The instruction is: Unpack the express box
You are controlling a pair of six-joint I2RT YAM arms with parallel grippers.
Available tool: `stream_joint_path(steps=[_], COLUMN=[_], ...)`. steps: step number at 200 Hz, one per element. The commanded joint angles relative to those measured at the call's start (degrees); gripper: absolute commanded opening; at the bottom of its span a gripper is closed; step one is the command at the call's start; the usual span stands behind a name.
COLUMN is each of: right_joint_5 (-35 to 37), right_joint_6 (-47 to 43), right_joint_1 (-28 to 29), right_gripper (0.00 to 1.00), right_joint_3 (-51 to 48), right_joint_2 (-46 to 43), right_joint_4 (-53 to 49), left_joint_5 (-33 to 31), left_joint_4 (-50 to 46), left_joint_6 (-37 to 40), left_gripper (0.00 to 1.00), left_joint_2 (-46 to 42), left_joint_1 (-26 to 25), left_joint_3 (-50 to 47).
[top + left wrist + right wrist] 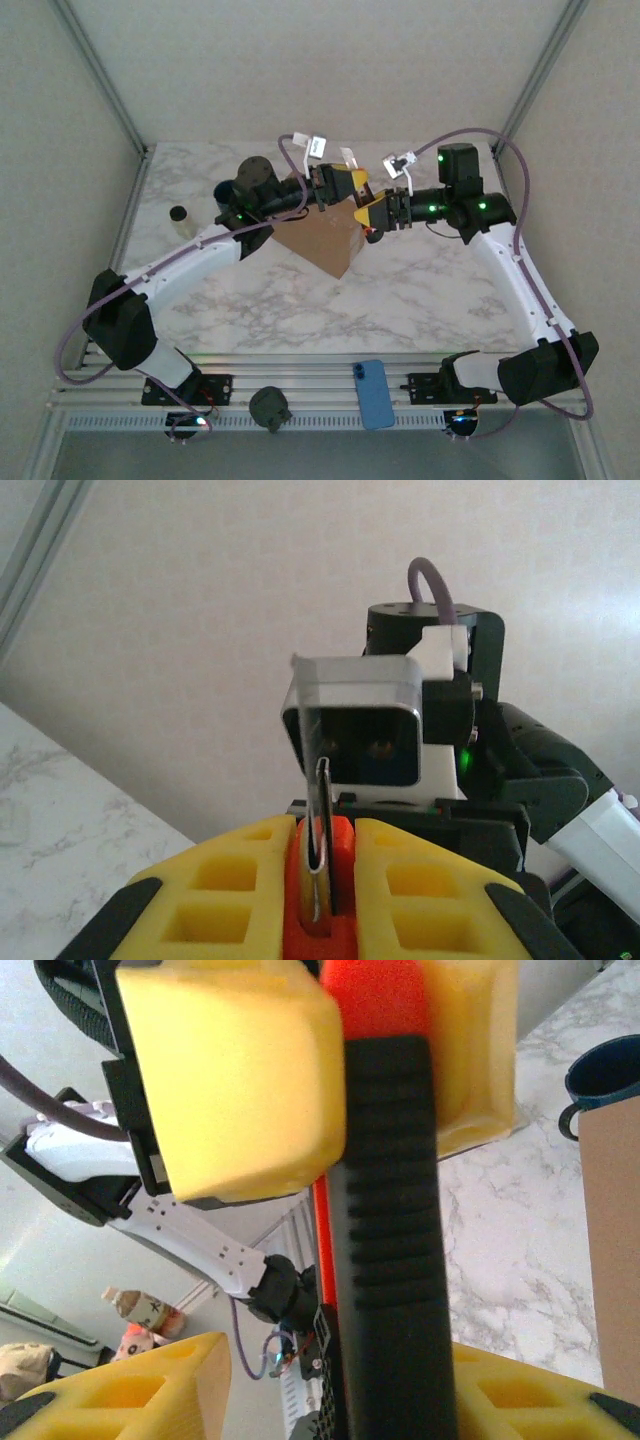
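The express box [320,238] is a plain brown carton standing tilted at the middle of the table; its edge [612,1230] shows in the right wrist view. Above its right corner the two grippers meet. My left gripper [345,186] is shut on the orange end of a box cutter [345,890], whose metal blade [320,810] sticks out between the yellow fingers [230,880]. The cutter's black ribbed handle [390,1240] lies between the fingers of my right gripper [350,1395], which stands open with a wide gap on one side of the handle.
A dark blue mug [228,190] stands left of the box behind the left arm. A small jar [181,218] sits at the table's left. A blue phone [374,393] and a dark round object [270,407] lie on the near rail.
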Motion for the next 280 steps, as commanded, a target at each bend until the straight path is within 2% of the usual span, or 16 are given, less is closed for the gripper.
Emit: stream_joint_path(steps=[1, 91, 120, 145, 161, 169, 180, 200, 232, 280], right_joint_5=[-1.77, -1.29, -1.35, 0.06, 1.82, 2.94, 4.55, 8.06, 17.01, 32.02], right_joint_6=[3.78, 13.11, 13.86, 14.09, 14.36, 14.54, 14.62, 14.09, 11.63, 7.50], right_joint_1=[0.32, 0.41, 0.50, 0.51, 0.50, 0.50, 0.51, 0.50, 0.41, -0.05], right_gripper=[0.48, 0.27, 0.16, 0.00, 0.00, 0.00, 0.00, 0.00, 0.00, 0.00], right_joint_3=[2.82, -1.97, -2.65, -3.60, -4.21, -4.36, -4.40, -3.66, -0.17, 6.46], right_joint_2=[0.79, 0.70, 0.46, -0.42, -1.27, -1.65, -2.17, -3.04, -3.78, -2.71], right_joint_4=[4.37, 16.57, 17.63, 17.64, 17.62, 17.55, 16.89, 14.38, 5.38, -7.23], left_joint_5=[-0.28, -0.37, -0.48, -0.59, -0.29, -0.22, -0.20, -0.55, -6.76, -25.65], left_joint_4=[2.05, 3.68, 4.06, 4.27, 4.34, 4.28, 4.38, 2.86, -7.77, -29.46], left_joint_6=[0.58, -0.43, -0.70, -0.78, -0.79, -0.79, -0.62, 0.78, 6.11, 15.44], left_gripper=[0.00, 0.00, 0.00, 0.00, 0.00, 0.13, 0.45, 0.67, 0.71, 0.73], left_joint_2=[-0.80, -0.89, -0.99, -0.90, -0.71, -0.72, -0.68, -1.15, -4.40, -14.51], left_joint_1=[0.17, 0.21, 0.20, 0.21, 0.21, 0.19, 0.21, 0.30, 1.73, 4.57], left_joint_3=[-0.38, -0.80, -0.82, -0.74, -0.57, -0.57, -0.64, -0.64, -0.38, -2.28])
